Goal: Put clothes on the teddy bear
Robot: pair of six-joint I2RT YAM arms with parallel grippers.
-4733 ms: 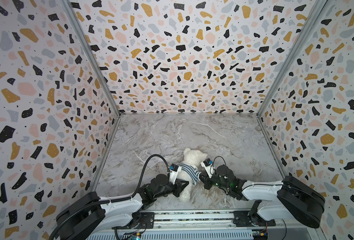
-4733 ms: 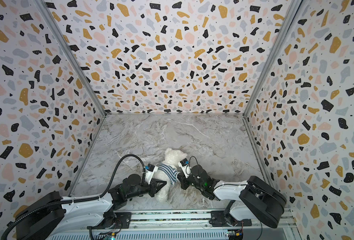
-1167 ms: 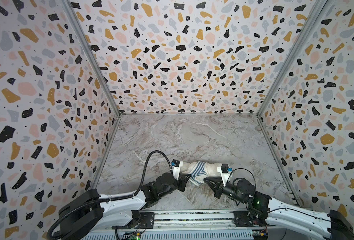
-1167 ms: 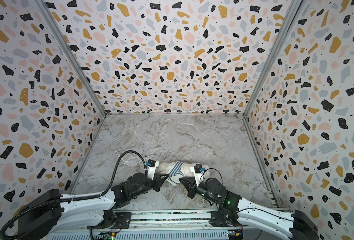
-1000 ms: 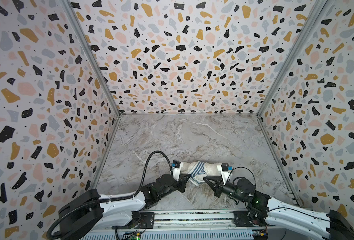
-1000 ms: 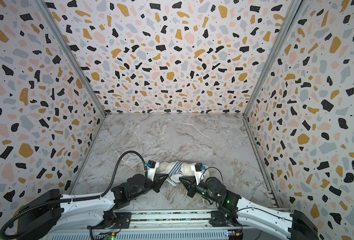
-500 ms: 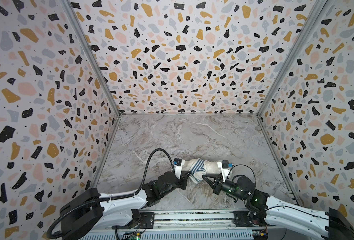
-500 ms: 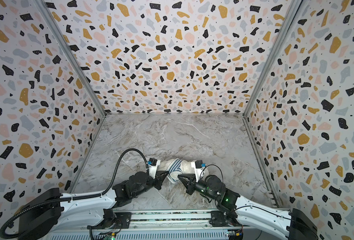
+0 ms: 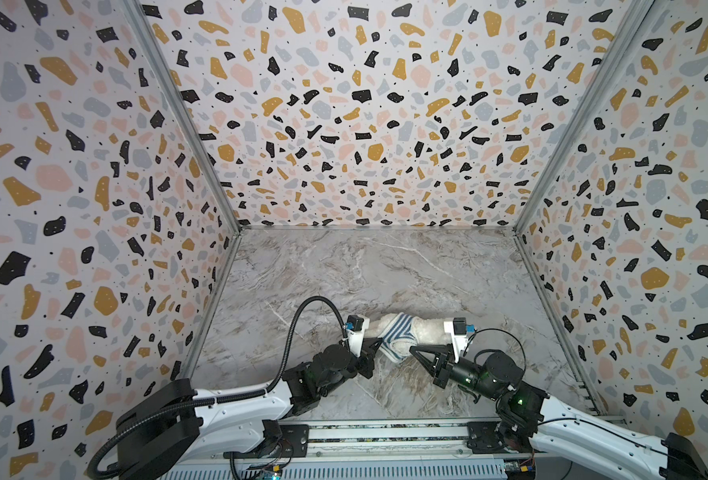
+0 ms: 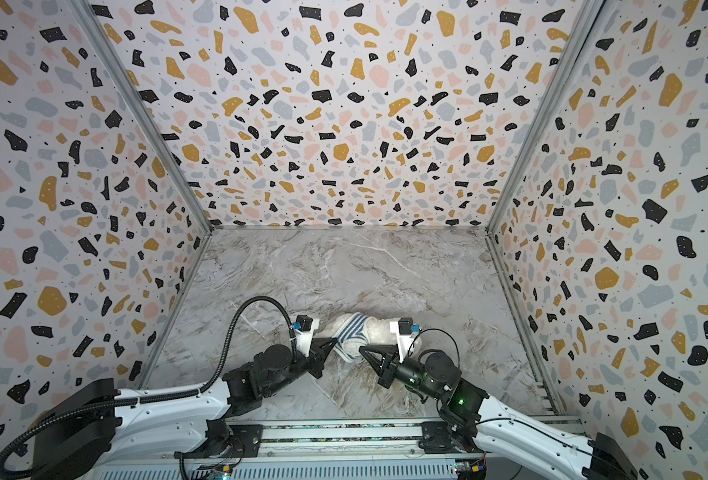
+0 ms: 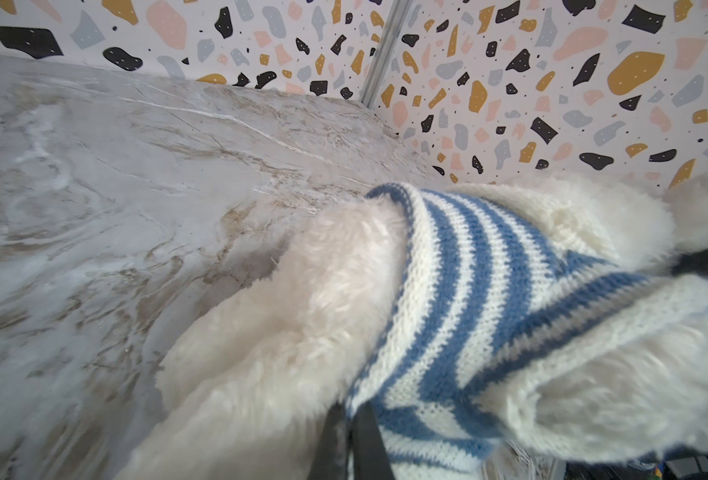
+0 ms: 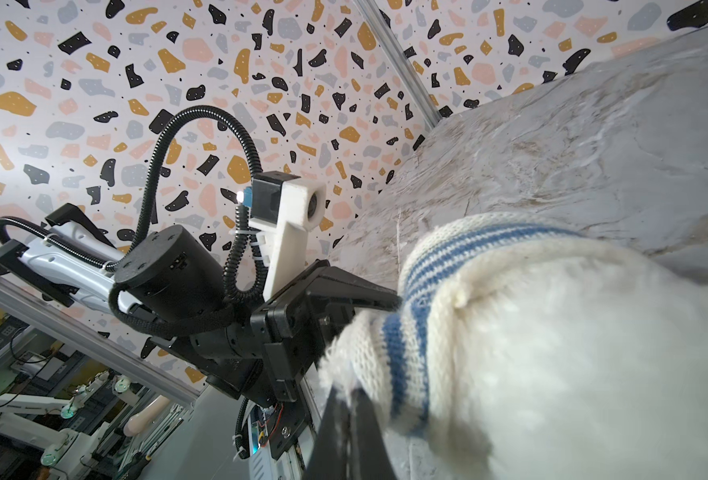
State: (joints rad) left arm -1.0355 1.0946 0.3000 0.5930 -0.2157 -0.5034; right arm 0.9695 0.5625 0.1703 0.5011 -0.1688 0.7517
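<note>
left claw (image 9: 380, 346) pinching fully closed on hem of blue-and-white striped knit shirt (image 9: 398, 327); right claw (image 9: 413, 350) likewise clamping tight on the same shirt's other edge. fluffy white plush teddy bear (image 9: 429, 331) lying sideways just beyond both claw tips, shirt wrapping around its body.

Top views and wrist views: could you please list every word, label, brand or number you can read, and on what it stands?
None can be read.
The striped sweater shows only blue and white stripes, and the teddy bear only plain fur.
Any print on the circuit boards is too small to read.
</note>
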